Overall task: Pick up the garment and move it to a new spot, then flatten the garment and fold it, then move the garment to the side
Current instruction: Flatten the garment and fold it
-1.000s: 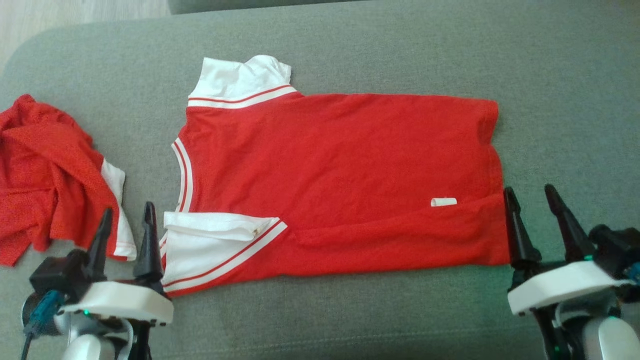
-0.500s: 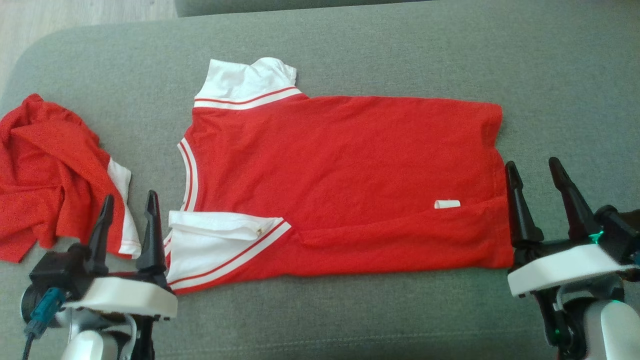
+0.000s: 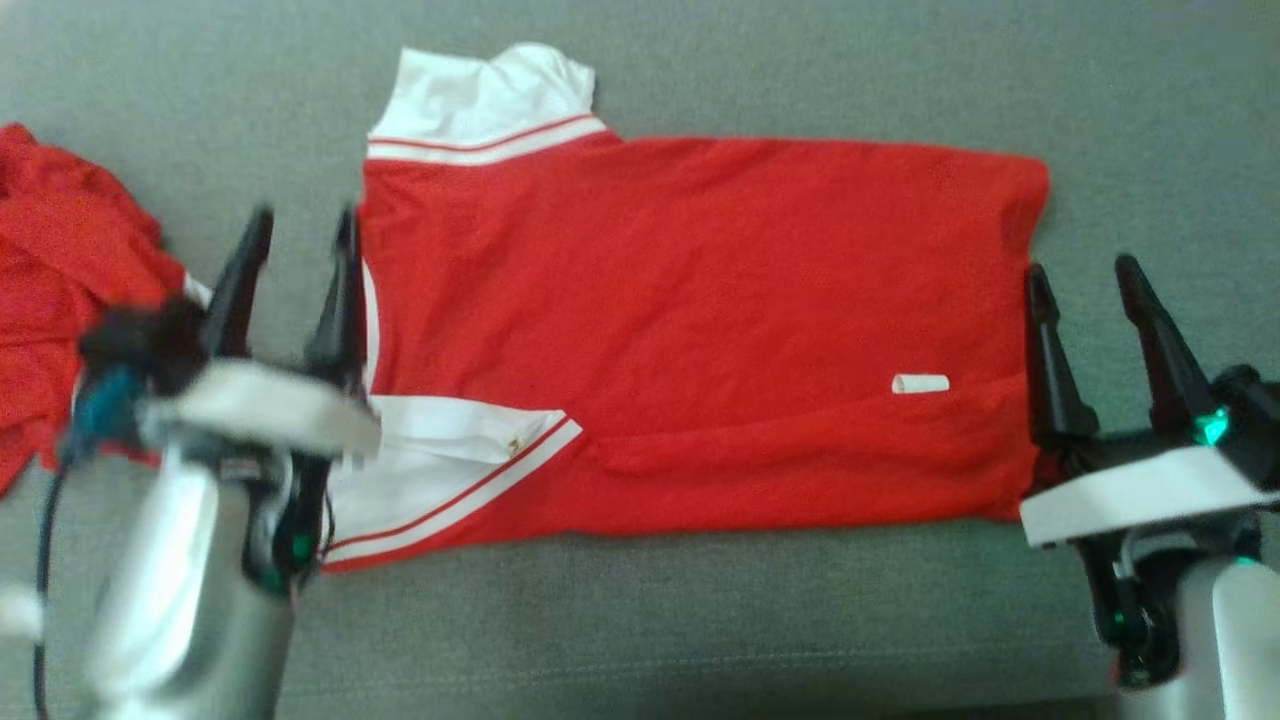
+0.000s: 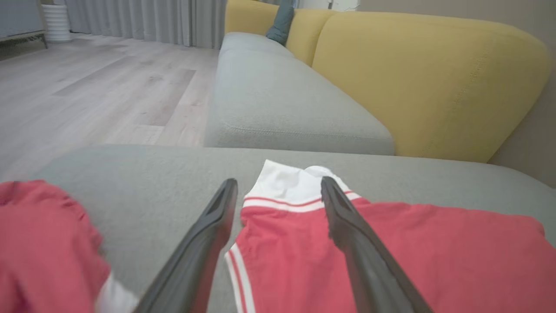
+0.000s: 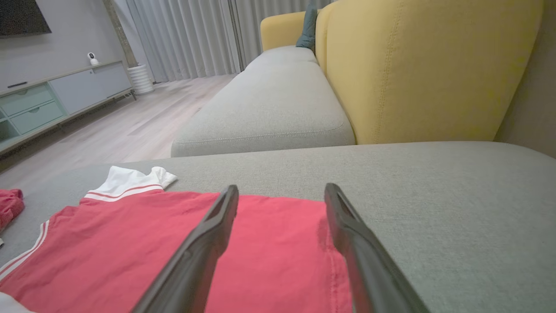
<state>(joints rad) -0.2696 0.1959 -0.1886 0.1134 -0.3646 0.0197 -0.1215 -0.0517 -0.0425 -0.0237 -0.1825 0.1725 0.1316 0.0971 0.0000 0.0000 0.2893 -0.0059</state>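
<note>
A red garment (image 3: 690, 320) with white striped sleeves lies spread flat on the grey cushion (image 3: 800, 70), neck to the left, hem to the right. A small white tag (image 3: 920, 383) sits near the hem. My left gripper (image 3: 300, 225) is open at the neck edge, empty; in the left wrist view its fingers (image 4: 217, 226) straddle the garment (image 4: 391, 256) collar side. My right gripper (image 3: 1085, 275) stands open at the hem, holding nothing; in the right wrist view it (image 5: 281, 191) hovers over the garment (image 5: 217, 243) hem corner.
A second red garment (image 3: 60, 270) lies crumpled at the left end of the cushion. A yellow sofa back (image 5: 412, 65) and another grey seat (image 5: 269, 108) lie beyond. Wooden floor (image 4: 95, 87) lies off the cushion's far left.
My left gripper has moved up along the garment's left edge to the neckline. My right gripper rose a little along the hem. The head camera tilted, shifting the whole picture.
</note>
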